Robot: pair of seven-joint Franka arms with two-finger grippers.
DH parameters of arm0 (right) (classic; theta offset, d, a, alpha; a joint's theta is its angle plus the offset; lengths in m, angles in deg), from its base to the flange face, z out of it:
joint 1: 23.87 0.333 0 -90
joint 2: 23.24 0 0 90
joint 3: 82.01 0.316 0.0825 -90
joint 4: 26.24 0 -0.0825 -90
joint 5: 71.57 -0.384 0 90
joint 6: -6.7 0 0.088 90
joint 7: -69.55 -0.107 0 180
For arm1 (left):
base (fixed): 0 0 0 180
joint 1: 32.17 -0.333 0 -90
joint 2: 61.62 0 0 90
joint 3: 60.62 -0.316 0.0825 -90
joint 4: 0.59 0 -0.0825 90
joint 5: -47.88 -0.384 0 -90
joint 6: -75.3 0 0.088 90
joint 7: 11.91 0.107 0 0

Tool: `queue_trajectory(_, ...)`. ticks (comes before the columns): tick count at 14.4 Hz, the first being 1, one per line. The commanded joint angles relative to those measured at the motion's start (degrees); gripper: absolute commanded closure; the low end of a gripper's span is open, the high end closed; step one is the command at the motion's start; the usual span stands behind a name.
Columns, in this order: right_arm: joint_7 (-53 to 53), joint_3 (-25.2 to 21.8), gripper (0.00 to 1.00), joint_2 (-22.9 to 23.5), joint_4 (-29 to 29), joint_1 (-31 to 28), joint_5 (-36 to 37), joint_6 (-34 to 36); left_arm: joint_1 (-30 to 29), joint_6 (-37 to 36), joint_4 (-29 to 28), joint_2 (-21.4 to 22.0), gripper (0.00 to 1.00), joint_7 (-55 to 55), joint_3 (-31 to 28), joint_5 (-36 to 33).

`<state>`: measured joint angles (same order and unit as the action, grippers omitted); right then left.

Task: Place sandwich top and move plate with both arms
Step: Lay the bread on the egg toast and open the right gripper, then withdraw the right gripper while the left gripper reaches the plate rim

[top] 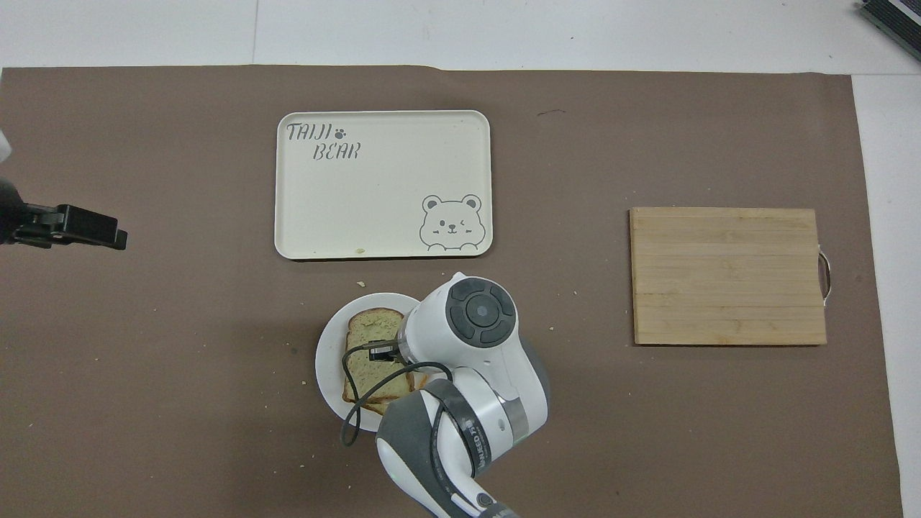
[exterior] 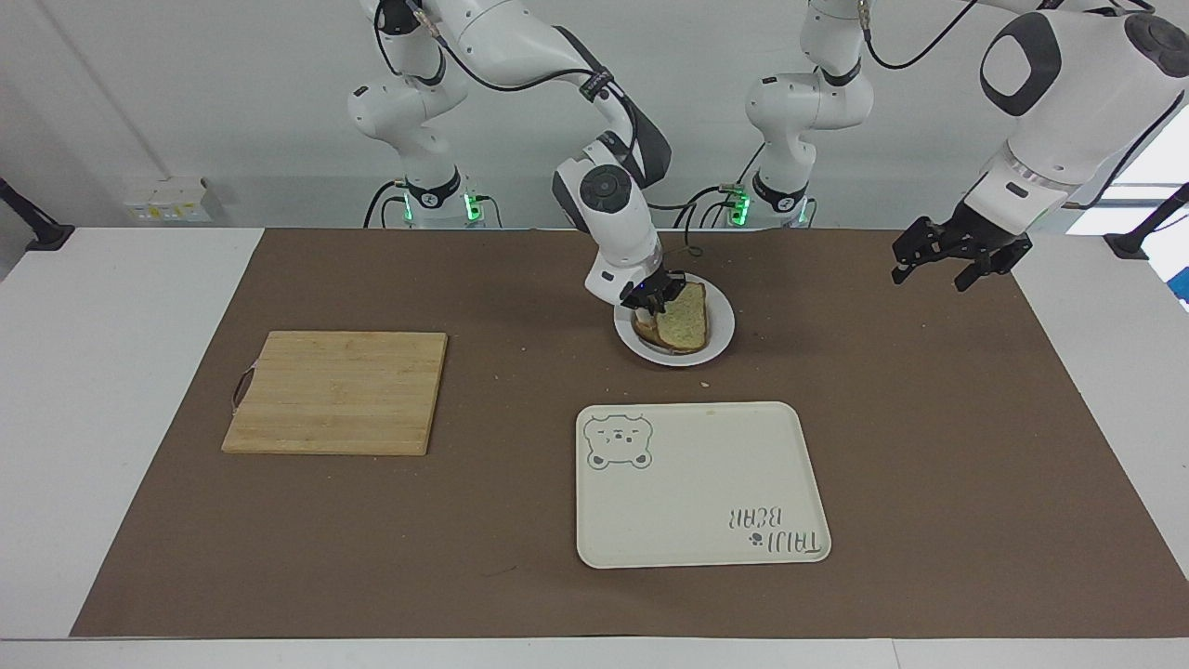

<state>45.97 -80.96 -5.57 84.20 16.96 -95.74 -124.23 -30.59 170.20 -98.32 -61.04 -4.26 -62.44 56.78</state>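
- Bread first: the sandwich top [exterior: 685, 321] lies over the plate [exterior: 720, 336], resting on the lower bread slice [exterior: 647, 332], whose crust edge shows beneath it.
- Its long axis runs from the robots' end toward the tray [exterior: 699, 483]. In the overhead view the rounded crown [top: 374, 316] points away from the robots and the flat base lies nearer to them.
- In the facing view the slice sits a little tilted, with the edge toward the right arm's end of the table up at the fingers and the other edge lower.
- The right gripper [exterior: 656, 295] is at the plate, at the slice's long edge toward the right arm's end of the table, so the slice stretches from the jaws toward the left arm's end.
- The jaws are opening at that edge of the sandwich top, letting it go.
- The plate stands on the brown mat [exterior: 929, 418], nearer to the robots than the tray and just beside it.
- The left gripper [exterior: 955, 253] hangs in the air over the mat near the left arm's end of the table, well apart from the plate; its fingers are spread and hold nothing, and this arm waits.
- A wooden cutting board [exterior: 338, 392] lies on the mat toward the right arm's end of the table.
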Motion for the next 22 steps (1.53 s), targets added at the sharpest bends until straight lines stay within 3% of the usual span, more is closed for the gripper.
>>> queue_trajectory(1,-0.2,-0.4,0.00,-1.1,0.6,-2.6,-0.4,-0.2,-2.3,4.0,-6.7,2.7,0.00,4.9,0.3,5.8)
queue_trajectory(4,0.3,-0.9,0.00,-5.0,0.5,-9.5,4.6,2.1,-1.8,7.7,-12.4,2.7,0.00,10.9,0.3,10.4)
queue_trajectory(8,0.6,-0.7,0.00,-10.7,-2.2,-19.5,14.8,13.4,0.5,12.8,-21.3,2.6,0.00,16.1,0.5,15.7)
queue_trajectory(11,0.8,-1.0,0.00,-13.6,-2.9,-23.0,19.9,17.1,2.4,19.8,-29.5,2.0,0.00,23.5,0.5,22.1)
queue_trajectory(16,3.8,-1.3,0.00,-20.0,-7.3,-31.9,20.6,26.3,8.5,34.0,-42.7,2.5,0.00,31.3,0.6,35.6)
queue_trajectory(19,4.3,-1.8,0.00,-22.3,-9.4,-35.4,21.1,27.7,9.0,34.3,-47.4,2.7,0.00,36.7,0.6,43.3)
queue_trajectory(22,5.5,-1.8,0.00,-22.3,-14.9,-37.0,25.6,33.9,11.3,34.3,-49.7,3.2,0.29,37.9,0.6,45.1)
